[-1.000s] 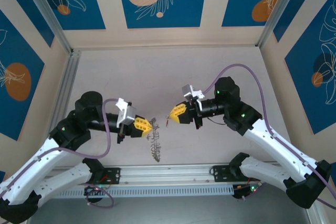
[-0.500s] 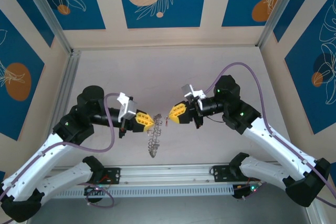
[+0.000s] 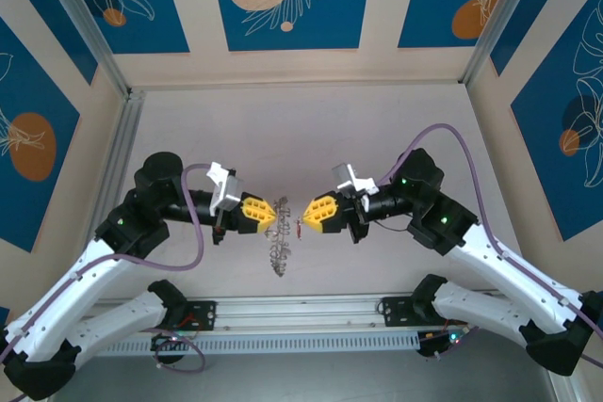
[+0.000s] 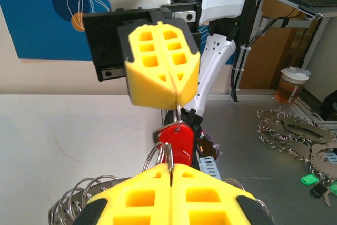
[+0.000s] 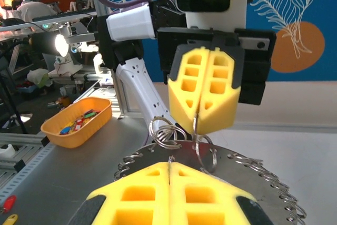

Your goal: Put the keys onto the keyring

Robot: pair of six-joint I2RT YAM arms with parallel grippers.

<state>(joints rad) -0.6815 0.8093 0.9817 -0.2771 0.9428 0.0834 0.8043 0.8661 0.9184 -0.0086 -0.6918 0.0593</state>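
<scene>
My left gripper is shut on one thin ring of the keyring, a silvery bunch dangling below it. In the left wrist view my left gripper pinches that ring's edge. Just beyond it hangs the key's red head, its small metal ring held in the right gripper. The red key sits between the two yellow tips, and my right gripper is shut on its ring. From the right wrist, my right gripper faces the left gripper and the keyring's grey disc.
An aluminium rail runs along the table's near edge. An orange tray of spare keys stands beyond the table. Spare ring bunches, green keys and a cup lie on the side bench.
The right gripper has risen with the key. The left gripper has risen slightly with the keyring. The two tips now face each other at the same level.
</scene>
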